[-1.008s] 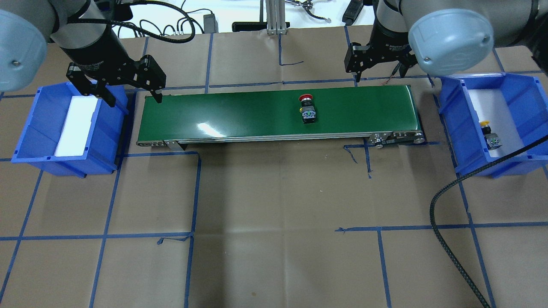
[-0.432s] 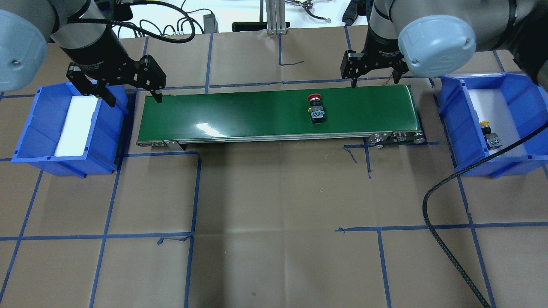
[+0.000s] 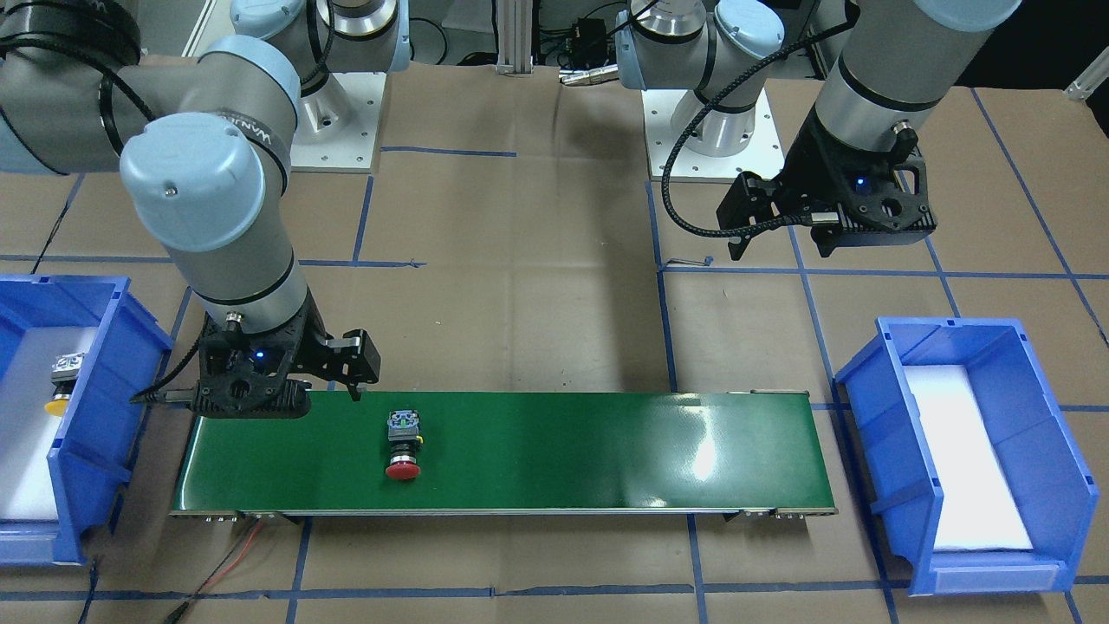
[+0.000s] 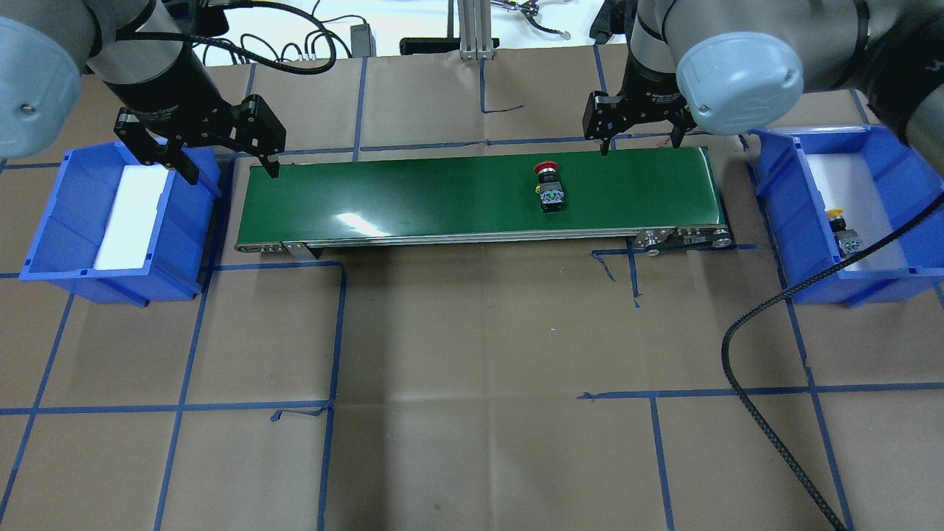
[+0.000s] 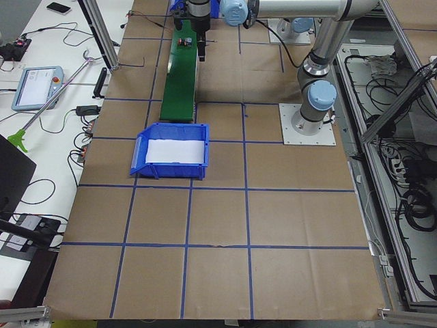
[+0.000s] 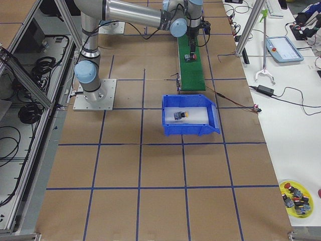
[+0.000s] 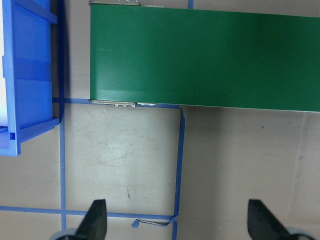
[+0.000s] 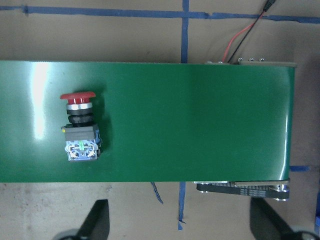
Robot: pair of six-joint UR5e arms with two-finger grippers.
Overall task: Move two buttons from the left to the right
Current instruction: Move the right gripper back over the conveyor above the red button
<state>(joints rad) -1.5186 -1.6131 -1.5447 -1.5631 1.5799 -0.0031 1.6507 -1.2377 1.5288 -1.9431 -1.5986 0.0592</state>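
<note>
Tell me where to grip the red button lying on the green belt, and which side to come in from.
Grip the red button by its square grey block, coming straight down. It lies on its side across the belt, cap pointing away from the robot, so the block's flat faces suit a pinch along the belt's length; the round cap would likely slip.

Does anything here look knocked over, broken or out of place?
Nothing looks damaged or spilled. The red button lies on its side on the green belt, towards its right end. The yellow button also lies on its side, inside the right bin. Neither looks broken.
</note>
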